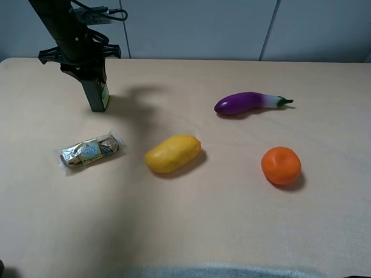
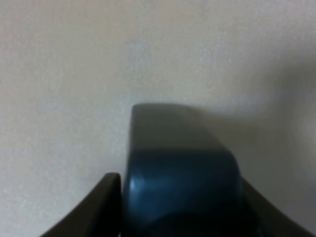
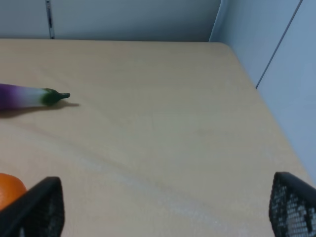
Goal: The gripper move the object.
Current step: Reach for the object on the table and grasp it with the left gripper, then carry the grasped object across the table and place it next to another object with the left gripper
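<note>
My left gripper (image 1: 95, 99) is clamped on the pump bottle (image 1: 105, 95), one finger on either side of it. The bottle stands upright directly under my wrist. Its long axis runs up and down in line with my fingers, with its base at the table (image 1: 231, 238) and its top hidden up inside my claw. From the high camera I cannot tell whether the base touches the tabletop.

The high camera shows the bottle's lower part below my dark fingers, with a broad dark side and a narrow one carrying the green-yellow label. My left wrist camera shows no label. There the left gripper (image 2: 180, 202) has a blurred, glossy, blue-black block with rounded corners wedged between its fingers (image 2: 96, 210), with pale matte tabletop past it.

Near the left gripper, on the side toward the high camera, lies a crinkled foil-wrapped chocolate pack (image 1: 90, 150). A smooth yellow mango (image 1: 172, 153) sits further off toward my right arm's side.

My right gripper (image 3: 163, 210) is spread wide with nothing between its black, mesh-textured fingers (image 3: 292, 207). An orange (image 3: 10, 190) sits just beside one finger. Well ahead of that gripper lies a purple eggplant (image 3: 24, 96), its green stem tip pointing across the gripper's front. The high camera alone shows the whole eggplant, curved and glossy.
</note>
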Motion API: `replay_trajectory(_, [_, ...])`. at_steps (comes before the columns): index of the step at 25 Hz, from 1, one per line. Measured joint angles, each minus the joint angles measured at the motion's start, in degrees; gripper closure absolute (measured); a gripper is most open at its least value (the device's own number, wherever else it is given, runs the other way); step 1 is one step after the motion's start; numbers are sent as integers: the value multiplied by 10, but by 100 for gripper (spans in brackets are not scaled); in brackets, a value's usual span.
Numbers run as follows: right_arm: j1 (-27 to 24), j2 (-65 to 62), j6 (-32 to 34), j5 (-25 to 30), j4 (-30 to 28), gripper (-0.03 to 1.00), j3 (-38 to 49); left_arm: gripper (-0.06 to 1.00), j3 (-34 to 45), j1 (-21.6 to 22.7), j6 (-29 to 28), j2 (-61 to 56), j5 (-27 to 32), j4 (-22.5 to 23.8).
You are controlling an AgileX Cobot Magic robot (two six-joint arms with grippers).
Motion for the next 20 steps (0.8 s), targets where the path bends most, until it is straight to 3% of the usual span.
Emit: replay_trajectory(20, [0, 0, 0, 0, 0, 34, 0, 46, -6, -1, 0, 11, 4, 3])
